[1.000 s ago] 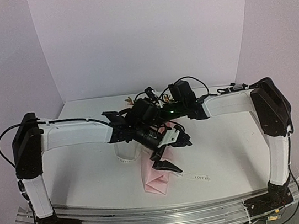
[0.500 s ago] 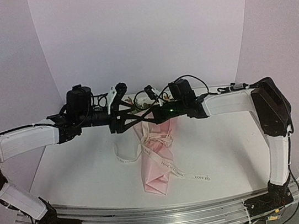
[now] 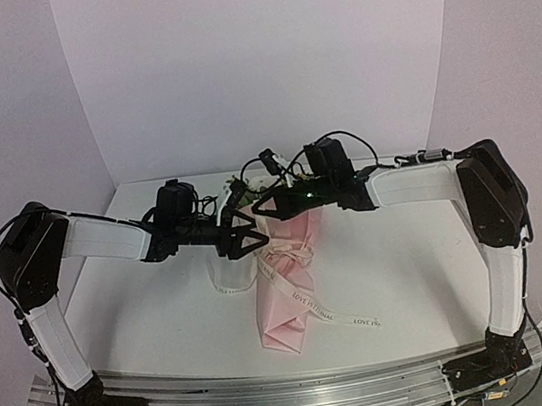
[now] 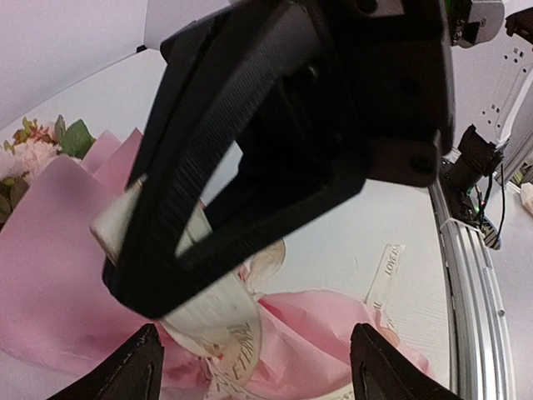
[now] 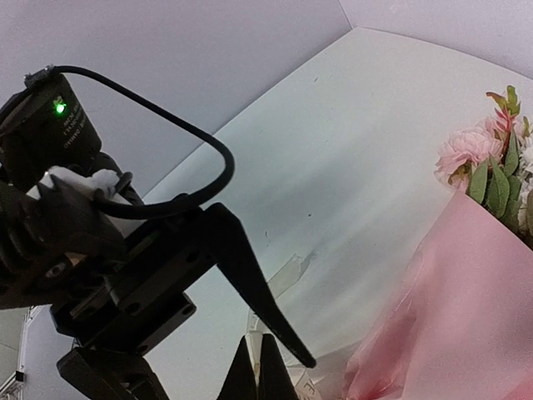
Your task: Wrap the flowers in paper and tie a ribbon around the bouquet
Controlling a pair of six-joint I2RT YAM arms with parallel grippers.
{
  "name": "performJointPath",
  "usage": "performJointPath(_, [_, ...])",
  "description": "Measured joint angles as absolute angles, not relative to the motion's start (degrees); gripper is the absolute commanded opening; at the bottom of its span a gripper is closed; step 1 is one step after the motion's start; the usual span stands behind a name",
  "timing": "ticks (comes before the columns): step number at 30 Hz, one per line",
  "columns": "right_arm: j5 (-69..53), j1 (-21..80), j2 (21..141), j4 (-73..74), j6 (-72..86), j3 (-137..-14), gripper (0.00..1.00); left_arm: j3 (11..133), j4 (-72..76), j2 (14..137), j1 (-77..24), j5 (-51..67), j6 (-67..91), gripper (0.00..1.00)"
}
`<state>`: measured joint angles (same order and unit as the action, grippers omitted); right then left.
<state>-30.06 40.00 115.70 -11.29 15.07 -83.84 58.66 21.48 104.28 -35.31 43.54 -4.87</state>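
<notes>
We're at the tying step: bouquet (image 3: 286, 297) lies mid table (image 3: 156, 320), flowers (image 5: 470, 158) twd far edge, ribbon (image 3: 308, 306) draped across it. L gripper (image 3: 246, 229) spread beside the wrap; R gripper (image 3: 269, 203) pressed together. Next, we reckon: grab a ribbon end, cinch.

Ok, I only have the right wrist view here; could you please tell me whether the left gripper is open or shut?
Observer: Open. In the left wrist view the left gripper has its fingertips well apart, nothing between them, with the ribbon just ahead.
Operator: Thank you. Does the ribbon go around the bouquet?
Observer: In the top view it crosses the middle of the bouquet, and one lettered tail lies on the table toward the arm bases. I cannot tell if it is knotted.
Operator: And my right gripper?
Observer: The left wrist view shows the right gripper shut, with the ribbon apparently pinched at its tips.
</notes>
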Motion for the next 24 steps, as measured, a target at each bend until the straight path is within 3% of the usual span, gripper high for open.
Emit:
performJointPath(2, [-30.32,40.06,115.7,-11.28,15.07,-83.91,0.0,59.93,22.49,105.64,-35.19,43.43,-5.08,0.68])
performJointPath(7, [-31.03,40.23,115.7,-11.13,15.07,-83.92,0.0,62.2,23.54,107.91,-34.67,44.0,-6.65,0.45])
performJointPath(11, [-31.68,40.23,115.7,-11.07,15.09,-83.92,0.0,62.82,24.14,109.05,-34.44,45.12,-6.97,0.06])
performJointPath(12, [-31.76,40.23,115.7,-11.07,15.09,-83.92,0.0,62.91,24.2,109.26,-34.42,45.39,-6.52,0.01])
performJointPath(16, [-32.13,40.23,115.7,-11.05,15.16,-83.92,0.03,63.0,25.02,109.38,-34.26,46.83,-5.1,0.0])
performJointPath(18, [-32.08,40.23,115.7,-11.04,15.4,-83.92,0.27,63.0,25.12,109.38,-34.09,47.49,-3.96,0.0])
performJointPath(20, [-31.25,40.28,115.63,-10.48,15.92,-83.91,0.79,62.91,25.33,109.38,-33.83,47.93,-2.24,0.0])
performJointPath(21, [-30.16,40.35,115.43,-9.8,16.03,-83.86,0.84,62.79,25.61,109.38,-33.71,47.94,-1.43,0.0])
performJointPath(24, [-23.73,41.13,112.81,-6.7,15.98,-81.76,0.86,61.89,26.95,109.38,-33.22,47.83,0.8,0.0])
